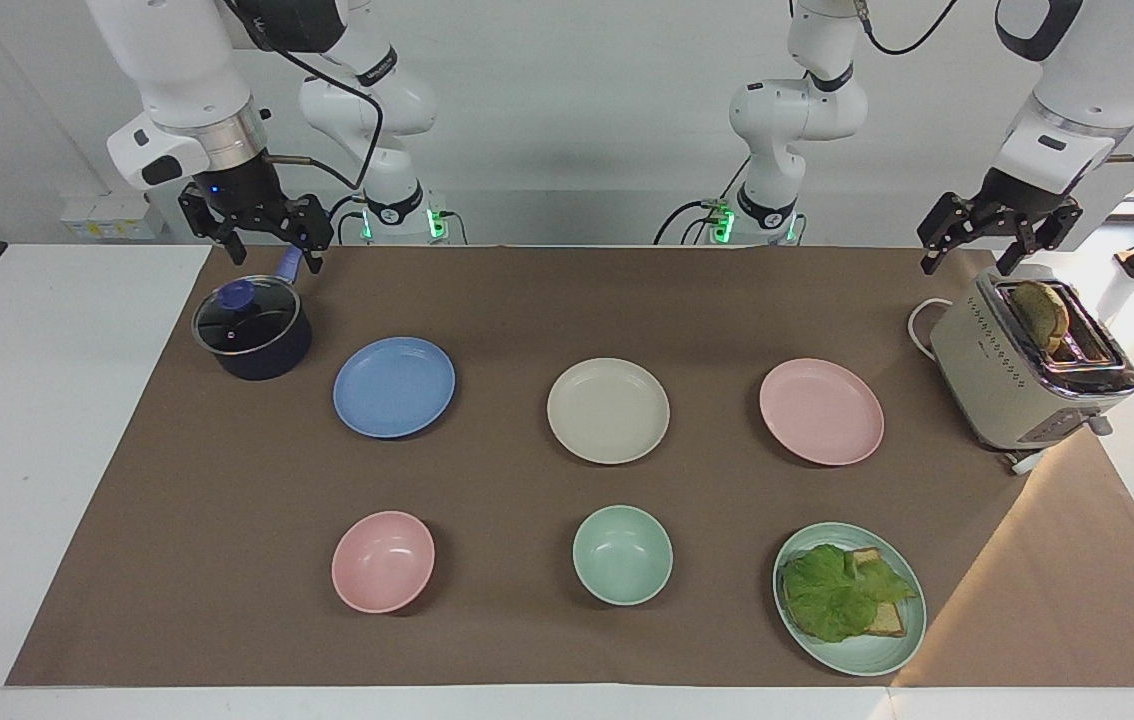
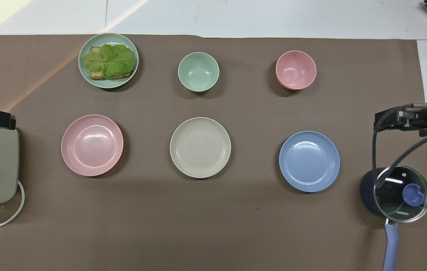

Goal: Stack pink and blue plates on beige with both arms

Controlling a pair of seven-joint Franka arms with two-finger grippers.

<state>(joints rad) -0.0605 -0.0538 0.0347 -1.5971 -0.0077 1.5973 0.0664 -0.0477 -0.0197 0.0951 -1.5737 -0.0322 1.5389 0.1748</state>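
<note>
Now three plates in a row across the middle of the brown mat [image 1: 187, 480]: pink plate [image 1: 821, 411] toward the left arm's end, beige plate [image 1: 608, 410] in the centre, blue plate [image 1: 394, 386] toward the right arm's end. All three flat on the mat, well apart from one another, nothing stacked yet, nothing on any of them.

Farther from the robots, a second row: pale green plate [image 1: 902, 640] carrying lettuce [image 1: 837, 590] and bread [image 1: 885, 619], green bowl [image 1: 622, 554] in line with the beige plate, pink bowl [image 1: 382, 561] in line with the blue plate.

Left gripper [image 1: 965, 257] up in the air, over the mat's edge next to the toaster [image 1: 1007, 390], fingers spread, gripping nothing. Toaster at the left arm's end of the table, a slice of toast [image 1: 1040, 311] standing in its slot, white cord [image 2: 8, 220] looped beside it.

Right gripper [image 1: 271, 252] raised near the dark saucepan [image 1: 257, 355], fingers apart too, holding nothing. Saucepan nearer the robots than the blue plate and just beside it, glass lid [image 2: 401, 193] on, blue knob [image 2: 412, 194] on top, handle pointing back toward the robots.

From overhead, only part of the right gripper showing at the frame's edge, with a black cable [image 2: 374, 150] arcing down across the lid; of the left gripper, a black piece just above the toaster
</note>
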